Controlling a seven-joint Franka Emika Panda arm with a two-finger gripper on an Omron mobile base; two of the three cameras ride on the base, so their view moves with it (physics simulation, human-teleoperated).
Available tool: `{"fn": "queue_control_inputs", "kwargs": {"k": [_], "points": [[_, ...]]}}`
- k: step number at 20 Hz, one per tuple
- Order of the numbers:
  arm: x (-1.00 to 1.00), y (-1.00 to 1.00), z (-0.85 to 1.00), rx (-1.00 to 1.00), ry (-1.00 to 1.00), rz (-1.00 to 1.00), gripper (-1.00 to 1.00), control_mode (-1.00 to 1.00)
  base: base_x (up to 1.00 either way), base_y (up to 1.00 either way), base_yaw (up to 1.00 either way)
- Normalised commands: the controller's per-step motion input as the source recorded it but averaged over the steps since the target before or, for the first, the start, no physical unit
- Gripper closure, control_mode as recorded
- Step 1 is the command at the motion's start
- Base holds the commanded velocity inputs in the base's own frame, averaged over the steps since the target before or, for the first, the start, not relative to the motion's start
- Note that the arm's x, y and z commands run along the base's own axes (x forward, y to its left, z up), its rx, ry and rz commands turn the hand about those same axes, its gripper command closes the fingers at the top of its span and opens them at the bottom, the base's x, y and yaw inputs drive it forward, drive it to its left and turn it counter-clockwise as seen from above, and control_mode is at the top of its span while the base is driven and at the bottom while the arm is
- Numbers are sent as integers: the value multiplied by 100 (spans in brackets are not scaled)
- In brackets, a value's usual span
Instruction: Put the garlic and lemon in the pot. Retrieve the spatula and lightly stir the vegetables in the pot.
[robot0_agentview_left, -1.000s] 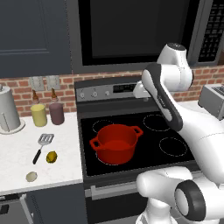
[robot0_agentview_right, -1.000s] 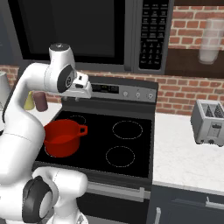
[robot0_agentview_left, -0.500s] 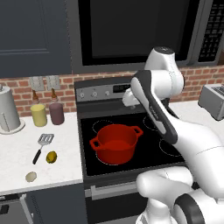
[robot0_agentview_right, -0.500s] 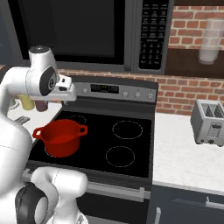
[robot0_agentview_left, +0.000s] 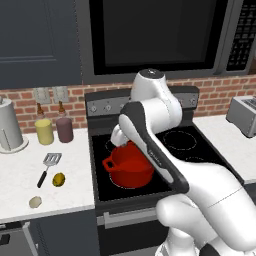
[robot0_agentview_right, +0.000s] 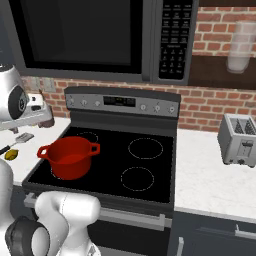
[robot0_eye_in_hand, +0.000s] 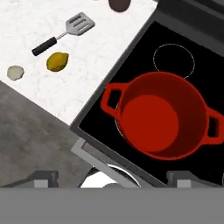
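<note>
The red pot stands empty on the stove's front left burner, also seen as pot and pot. On the white counter left of the stove lie the pale garlic, the yellow lemon and the spatula with its slotted head pointing to the wall. From the hand they appear as garlic, lemon and spatula. My gripper hangs open and empty above the pot's left rim, gripper.
A yellow canister, a maroon canister and a paper towel holder stand at the back of the left counter. A toaster sits on the right counter. The microwave hangs low over the stove.
The arm has swung left across the stove, from over the back right burners to above the pot's left side. Pot, garlic, lemon and spatula have not moved.
</note>
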Motion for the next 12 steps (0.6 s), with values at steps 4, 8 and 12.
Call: {"fn": "queue_control_inputs", "kwargs": {"k": [4,8,12], "points": [[-30,100,-12,-8,0,26,-100,-100,0,0,0],[-11,90,-28,-1,1,15,-100,-100,0,0,0],[-15,69,-24,-1,5,16,-100,-100,0,0,0]]}}
